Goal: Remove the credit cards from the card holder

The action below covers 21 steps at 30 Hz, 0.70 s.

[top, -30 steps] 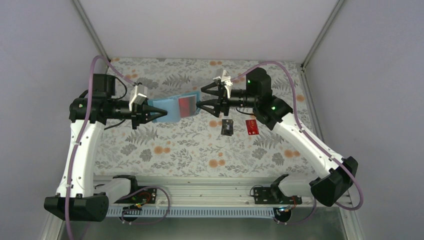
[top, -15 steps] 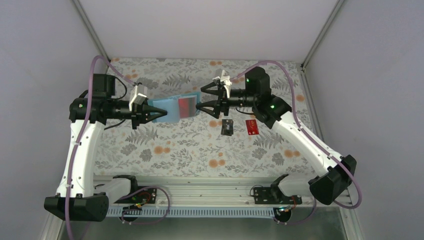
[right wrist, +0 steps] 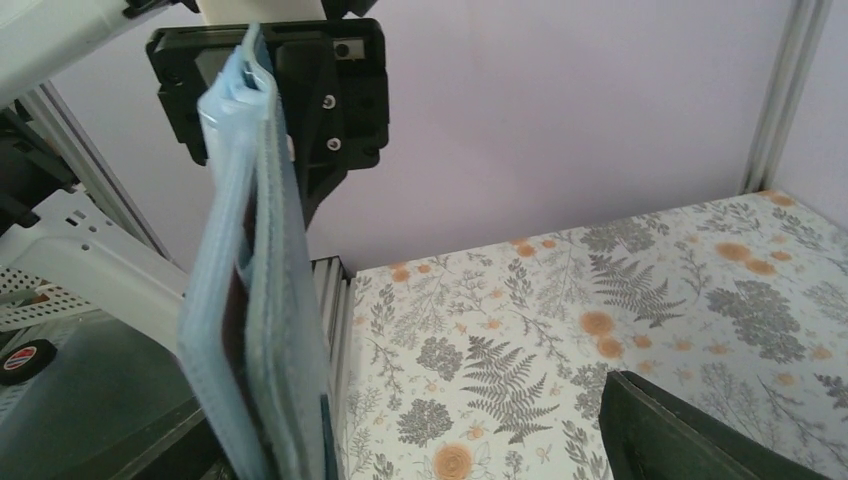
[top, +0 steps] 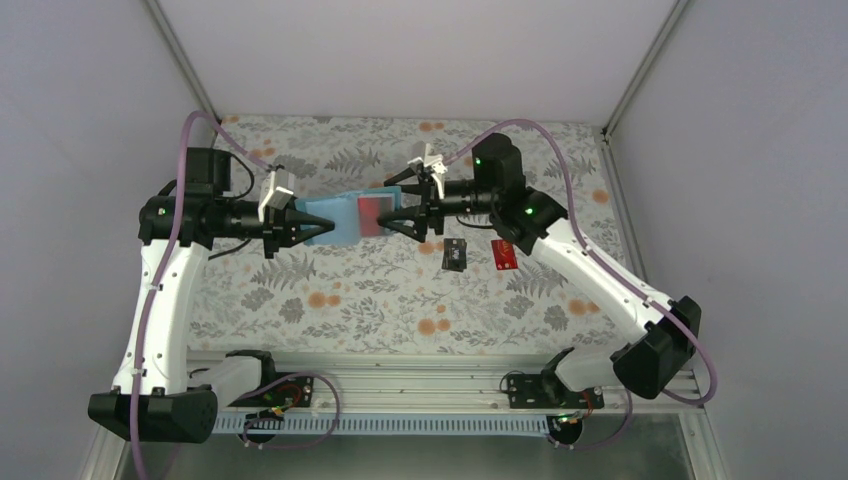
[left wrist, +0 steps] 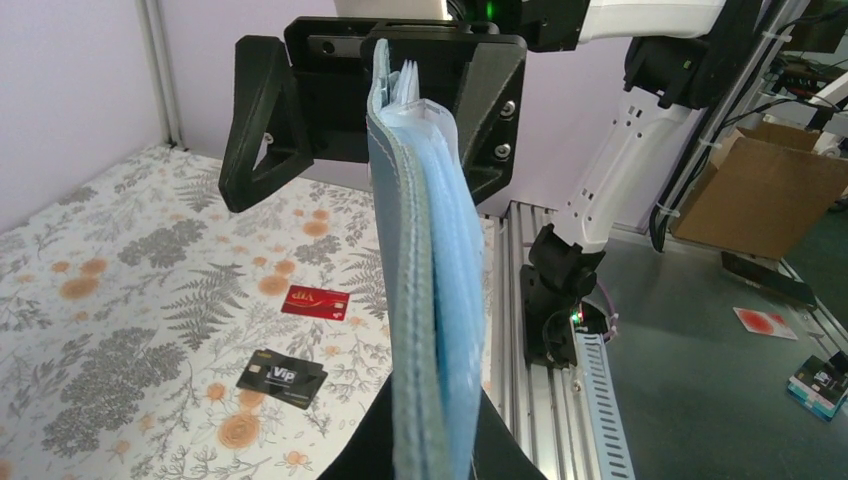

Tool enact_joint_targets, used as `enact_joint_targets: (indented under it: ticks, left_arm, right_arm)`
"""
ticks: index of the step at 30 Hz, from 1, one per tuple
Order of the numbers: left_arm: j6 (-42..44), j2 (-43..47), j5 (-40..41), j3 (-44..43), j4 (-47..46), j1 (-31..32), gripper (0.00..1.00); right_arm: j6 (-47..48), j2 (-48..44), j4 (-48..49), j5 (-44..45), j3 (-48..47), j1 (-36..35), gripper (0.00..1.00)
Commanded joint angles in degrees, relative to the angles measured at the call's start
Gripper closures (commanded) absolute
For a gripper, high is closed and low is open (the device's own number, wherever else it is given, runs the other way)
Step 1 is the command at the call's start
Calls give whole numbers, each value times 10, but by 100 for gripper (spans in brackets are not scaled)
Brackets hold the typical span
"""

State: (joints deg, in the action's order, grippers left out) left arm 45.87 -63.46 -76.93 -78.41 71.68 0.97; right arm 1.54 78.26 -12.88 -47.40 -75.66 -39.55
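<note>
My left gripper [top: 303, 225] [left wrist: 430, 445] is shut on the left end of the teal-blue card holder [top: 338, 220] [left wrist: 425, 290] and holds it on edge above the cloth. A red and grey credit card sits in the holder's right half. My right gripper [top: 408, 208] [right wrist: 420, 435] is open, its fingers spread above and below the holder's right end; in the right wrist view the holder [right wrist: 250, 320] hangs close to the left finger. Two black cards [top: 455, 254] [left wrist: 282, 377] and a red card [top: 503, 254] [left wrist: 315, 301] lie flat on the cloth.
The flowered cloth [top: 330, 290] covers the table between purple walls. A metal rail [top: 400, 385] with both arm bases runs along the near edge. The three loose cards lie just below and right of my right gripper.
My right gripper has opened wider and moved left, so its fingers now straddle the holder's right end. The left gripper and the holder have not moved.
</note>
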Motion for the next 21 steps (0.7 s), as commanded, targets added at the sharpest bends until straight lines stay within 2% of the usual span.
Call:
enact_joint_targets:
  ticks: [1,8,12,21]
  left_arm:
    - [13,9,-27,4,-12,-2,98]
    - [17,11,-26,3,-9,-2,98]
    - [18,10,-26,6,-10,-1,98]
    - [16,13,-24,5,-9,-2,97]
  right_arm:
    - [-1,0,21,-9,-18,-13,14]
    - [54,-54,-13,-14,20,12,11]
    - [37,-75,-13,-28,35,47,12]
    - [5,-45,4,-37,17,47,15]
